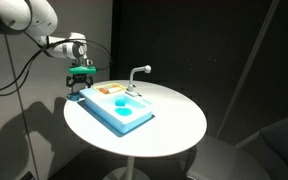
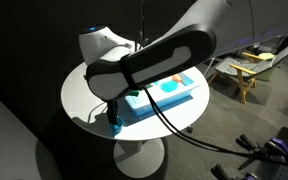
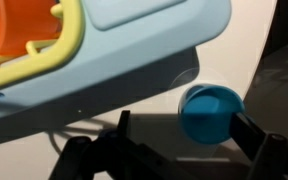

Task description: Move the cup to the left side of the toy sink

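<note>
The light blue toy sink (image 1: 122, 110) lies on the round white table (image 1: 179, 125), with its white-grey faucet (image 1: 137, 72) at the far edge; it shows in both exterior views (image 2: 162, 95). In the wrist view the sink's edge (image 3: 114, 55) fills the top. The tiny blue cup (image 3: 210, 111) stands on the table just off the sink's edge. My gripper (image 3: 182, 128) is open around the cup: one finger touches it and the other stands well apart. In an exterior view my gripper (image 1: 81, 82) hangs at the sink's short end. The arm hides most of it in the other (image 2: 115, 120).
An orange patch with a yellow rim (image 3: 24, 30) sits on the sink near the gripper. The table edge is close beside the cup (image 3: 274, 60). Dark and grey walls stand behind the table. A folding chair (image 2: 246, 68) and other gear sit on the floor beyond.
</note>
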Controlling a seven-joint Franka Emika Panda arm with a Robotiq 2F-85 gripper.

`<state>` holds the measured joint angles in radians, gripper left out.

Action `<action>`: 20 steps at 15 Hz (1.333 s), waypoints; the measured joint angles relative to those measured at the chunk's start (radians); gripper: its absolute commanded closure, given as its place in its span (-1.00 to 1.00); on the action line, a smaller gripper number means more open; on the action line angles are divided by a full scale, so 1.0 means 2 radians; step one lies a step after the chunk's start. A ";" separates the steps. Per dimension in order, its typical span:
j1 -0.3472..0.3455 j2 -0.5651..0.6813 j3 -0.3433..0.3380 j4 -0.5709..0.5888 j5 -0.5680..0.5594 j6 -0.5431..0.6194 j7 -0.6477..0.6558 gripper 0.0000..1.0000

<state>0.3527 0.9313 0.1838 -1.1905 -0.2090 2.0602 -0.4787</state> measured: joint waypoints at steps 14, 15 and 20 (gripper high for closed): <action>0.010 -0.019 0.000 0.012 0.000 -0.001 0.010 -1.00; 0.011 -0.021 0.000 0.012 0.000 -0.002 0.014 -1.00; 0.015 -0.035 0.000 0.012 0.000 -0.019 0.054 -1.00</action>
<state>0.3828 0.8609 0.1838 -1.1667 -0.2090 2.0228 -0.3706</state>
